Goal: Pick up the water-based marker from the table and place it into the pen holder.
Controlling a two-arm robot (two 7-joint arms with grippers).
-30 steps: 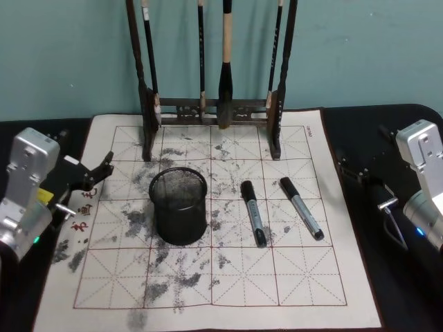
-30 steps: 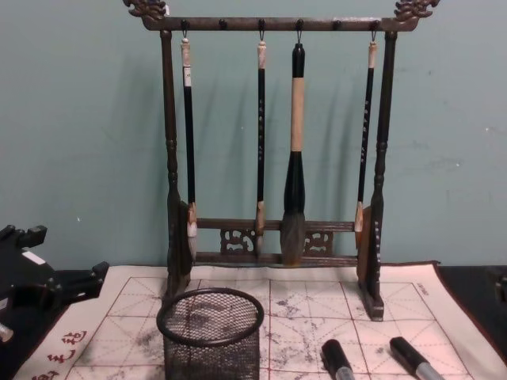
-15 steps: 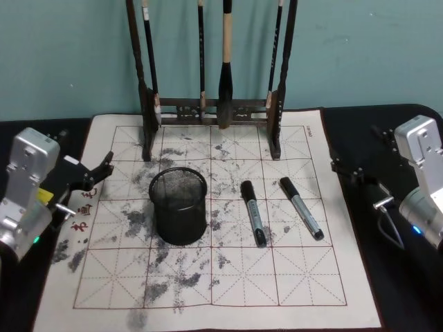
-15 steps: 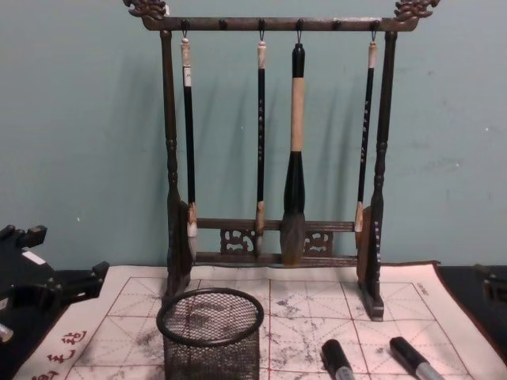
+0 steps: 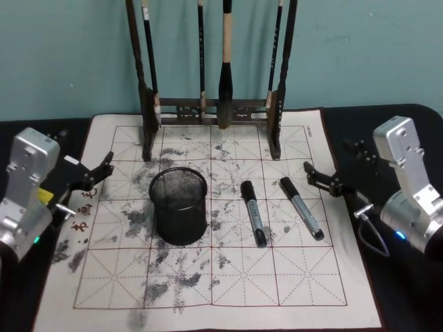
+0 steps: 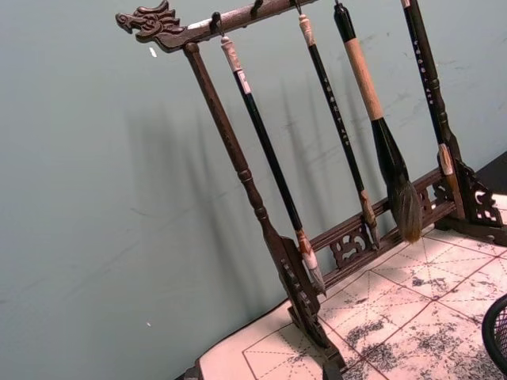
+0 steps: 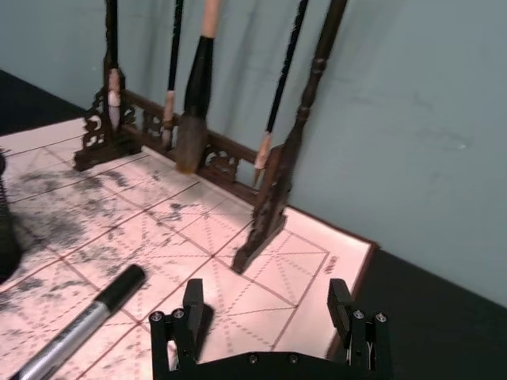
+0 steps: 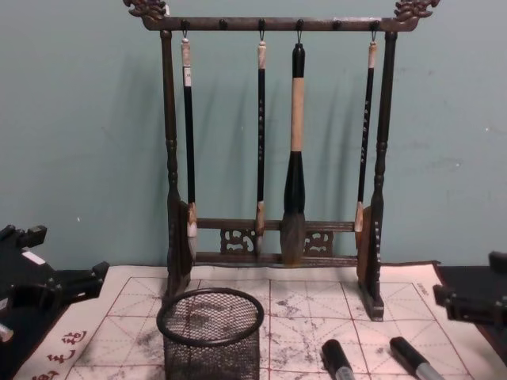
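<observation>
Progress: none yet | right claw (image 7: 266, 291) wide, empty, near right-hand marker (image 5: 301, 207) | left claw (image 5: 97, 173) wide, parked left | pen holder (image 5: 180, 223) empty; grasp, carry, drop remain

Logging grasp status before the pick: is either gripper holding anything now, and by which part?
Nothing is held. The right gripper, jaws open, hovers beside a marker lying on the mat; the left gripper, at the mat's left edge, is empty too.

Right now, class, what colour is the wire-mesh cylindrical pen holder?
The pen holder is black; head view.
</observation>
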